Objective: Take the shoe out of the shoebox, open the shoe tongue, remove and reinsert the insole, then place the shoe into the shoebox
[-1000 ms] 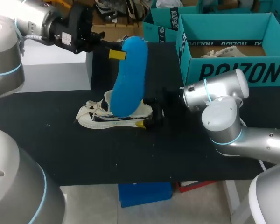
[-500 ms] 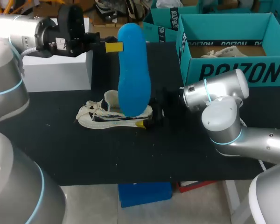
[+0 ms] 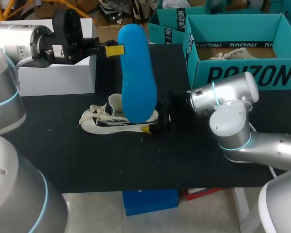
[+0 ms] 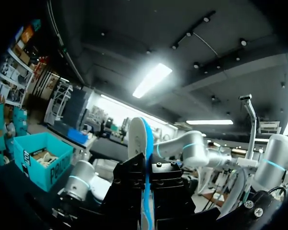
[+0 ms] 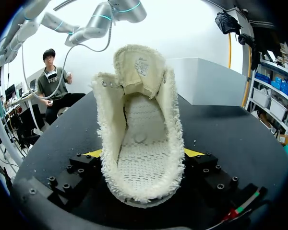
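Note:
A cream low shoe [image 3: 103, 122] lies on the black table mat [image 3: 63, 155], its tongue pulled back. My right gripper [image 3: 154, 122] is shut on its heel. In the right wrist view the shoe [image 5: 139, 143] sits between the two yellow fingertips [image 5: 97, 153], and its bare perforated footbed shows. My left gripper [image 3: 115, 50] is shut on the upper edge of the blue insole [image 3: 136, 73], which stands nearly upright over the shoe's heel. In the left wrist view the insole [image 4: 142, 139] shows edge-on between the black fingers [image 4: 129, 177]. The teal shoebox [image 3: 242, 75] stands open at the back right.
A second cream shoe [image 3: 233, 52] lies inside the shoebox. Another teal box [image 3: 167, 24] stands behind it. A white box [image 3: 58, 73] sits at the back left under my left arm. The mat's front edge runs along the near side.
My left arm has drawn back to the left, swinging the insole's top to the left and slightly higher. The shoe and my right arm have not moved.

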You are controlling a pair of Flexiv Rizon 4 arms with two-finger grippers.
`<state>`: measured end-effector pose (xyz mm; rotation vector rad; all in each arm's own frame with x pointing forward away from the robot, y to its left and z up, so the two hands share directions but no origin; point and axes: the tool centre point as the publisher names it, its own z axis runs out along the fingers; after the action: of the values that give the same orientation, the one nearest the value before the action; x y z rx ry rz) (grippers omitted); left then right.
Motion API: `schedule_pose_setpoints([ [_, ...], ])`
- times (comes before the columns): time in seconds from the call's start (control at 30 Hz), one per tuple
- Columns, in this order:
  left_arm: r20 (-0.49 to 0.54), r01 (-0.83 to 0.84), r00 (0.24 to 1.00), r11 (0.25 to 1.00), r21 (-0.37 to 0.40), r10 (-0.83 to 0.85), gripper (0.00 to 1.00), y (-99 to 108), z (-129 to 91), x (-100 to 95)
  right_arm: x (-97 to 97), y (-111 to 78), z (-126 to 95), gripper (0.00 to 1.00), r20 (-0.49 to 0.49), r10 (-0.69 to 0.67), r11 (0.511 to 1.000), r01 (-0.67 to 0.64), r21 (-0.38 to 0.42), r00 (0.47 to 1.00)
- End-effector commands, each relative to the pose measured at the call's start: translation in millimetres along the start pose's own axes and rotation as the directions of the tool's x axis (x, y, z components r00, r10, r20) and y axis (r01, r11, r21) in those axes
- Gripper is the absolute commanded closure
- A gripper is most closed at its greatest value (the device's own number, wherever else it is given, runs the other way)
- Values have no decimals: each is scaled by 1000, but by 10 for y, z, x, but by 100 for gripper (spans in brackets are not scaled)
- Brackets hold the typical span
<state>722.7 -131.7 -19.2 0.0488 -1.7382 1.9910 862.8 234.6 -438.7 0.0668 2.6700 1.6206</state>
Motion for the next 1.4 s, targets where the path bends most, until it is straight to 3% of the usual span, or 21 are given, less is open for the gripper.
schedule_pose_setpoints([
  [0.03,7,0,1000,1000,1,0,100,3,18,14,-21,-29,11,100,0,0,1000,0,1,1000],
  [0.17,7,0,1000,1000,1,0,100,3,18,14,-21,-29,11,100,0,0,1000,0,1,1000],
  [0.2,7,0,1000,1000,1,0,100,3,18,14,-21,-29,11,77,0,0,1000,0,1,1000],
  [0.23,7,0,1000,1000,1,0,100,3,18,14,-21,-29,11,77,0,0,1000,0,1,1000],
  [0.27,7,0,1000,1000,1,0,100,3,18,14,-32,-2,-93,0,-12,3,993,-1,118,1000],
  [0.4,7,0,1000,1000,1,0,100,3,18,14,-37,17,-340,0,-14,-1,958,5,287,1000],
  [0.5,7,0,1000,1000,1,0,100,3,18,14,-20,57,-461,0,-24,-6,943,14,332,1000],
  [0.57,7,0,1000,1000,1,0,100,3,18,14,-11,94,-535,0,-38,0,914,15,406,999],
  [0.67,7,0,1000,1000,1,0,100,3,18,14,-7,160,-626,0,-83,20,841,28,540,996],
  [0.73,7,0,1000,1000,1,0,100,3,18,14,-9,187,-661,0,-94,26,809,34,587,995],
  [0.77,7,0,1000,1000,1,0,100,3,18,14,-10,230,-693,0,-114,37,759,46,650,993],
  [0.87,7,0,1000,1000,1,0,100,3,18,14,-11,285,-738,0,-124,55,671,55,740,991],
  [1.2,7,0,1000,1000,1,0,100,3,18,14,-13,403,-855,0,-58,62,438,25,899,996],
  [1.23,7,0,1000,1000,1,0,100,3,18,14,-13,403,-855,0,-58,62,438,25,899,996],
  [1.33,7,0,1000,1000,1,0,100,3,18,14,-19,466,-880,0,-1,31,367,-11,930,1000],
  [1.4,7,0,1000,1000,1,0,100,3,18,14,-21,494,-883,0,20,13,350,-23,937,1000],
])
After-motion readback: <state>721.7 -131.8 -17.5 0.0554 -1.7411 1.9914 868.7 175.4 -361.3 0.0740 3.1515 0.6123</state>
